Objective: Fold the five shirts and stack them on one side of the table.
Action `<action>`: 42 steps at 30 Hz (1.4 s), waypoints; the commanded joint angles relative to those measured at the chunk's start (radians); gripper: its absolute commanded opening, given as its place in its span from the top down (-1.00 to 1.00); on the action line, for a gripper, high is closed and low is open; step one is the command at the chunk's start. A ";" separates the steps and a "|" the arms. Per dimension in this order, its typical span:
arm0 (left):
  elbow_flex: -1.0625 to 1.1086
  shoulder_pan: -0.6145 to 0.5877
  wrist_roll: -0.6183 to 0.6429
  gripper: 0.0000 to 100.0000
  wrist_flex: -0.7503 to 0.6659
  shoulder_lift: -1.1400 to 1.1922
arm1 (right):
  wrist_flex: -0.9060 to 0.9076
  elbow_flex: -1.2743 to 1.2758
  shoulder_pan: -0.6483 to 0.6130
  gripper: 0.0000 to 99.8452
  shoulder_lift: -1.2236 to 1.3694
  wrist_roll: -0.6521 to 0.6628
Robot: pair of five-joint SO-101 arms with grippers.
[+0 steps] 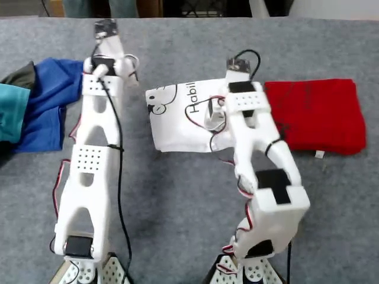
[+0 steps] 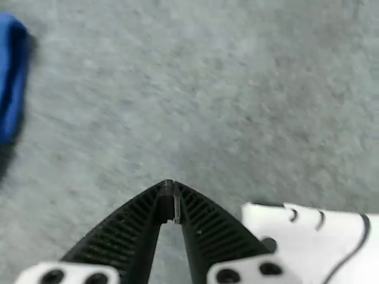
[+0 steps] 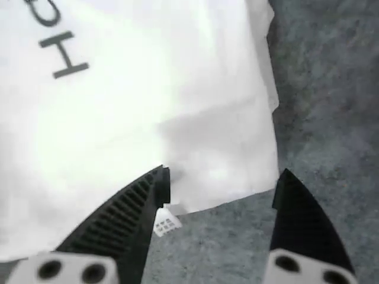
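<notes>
While both your arms sit over the grey table point(image 1: 177, 207), white shirt point(image 1: 177, 115): lies flat mid-table, print up.
right gripper point(image 3: 222, 183): jaws apart, nothing in them, over the white shirt's edge by its little tag.
right arm: lies across the white shirt's right part, so you can't see where it meets its neighbour.
red shirt point(image 1: 317, 115): folded, just right of the white shirt.
left gripper point(image 2: 169, 204): tips pressed together on nothing, over bare table left of the white shirt.
blue shirt point(image 1: 50, 100): crumpled, well left of the white shirt, past your left arm.
teal shirt point(image 1: 12, 109): heaped against the blue one, farther left.
</notes>
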 commanded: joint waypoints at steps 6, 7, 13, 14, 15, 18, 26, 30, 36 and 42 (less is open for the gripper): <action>-0.051 -0.031 -0.002 0.94 -0.035 -0.012 | -0.008 -0.226 -0.002 0.42 0.262 -0.023; -0.051 -0.033 -0.002 0.94 -0.035 -0.012 | -0.006 -0.245 0.006 0.44 0.289 -0.023; -0.051 -0.038 -0.002 0.94 -0.037 -0.012 | 0.023 -0.303 0.038 0.86 0.360 0.009; -0.051 -0.038 -0.002 0.94 -0.037 -0.012 | 0.038 -0.308 0.038 0.87 0.361 0.032; -0.051 -0.038 -0.002 0.94 -0.037 -0.012 | 0.058 -0.314 0.038 0.87 0.361 0.046; -0.051 -0.038 -0.002 0.94 -0.037 -0.011 | 0.086 -0.332 0.038 0.90 0.355 0.080; -0.050 -0.039 -0.003 0.94 -0.037 -0.008 | 0.270 -0.567 0.069 0.97 0.355 0.140; -0.051 -0.050 -0.003 0.94 -0.041 -0.008 | 0.404 -0.782 0.123 0.97 0.357 0.247; -0.050 -0.073 0.002 0.94 -0.052 -0.008 | 0.543 -1.165 0.267 0.97 0.364 0.417; -0.050 -0.073 0.000 0.94 -0.052 -0.006 | 0.548 -1.239 0.420 0.97 0.363 0.565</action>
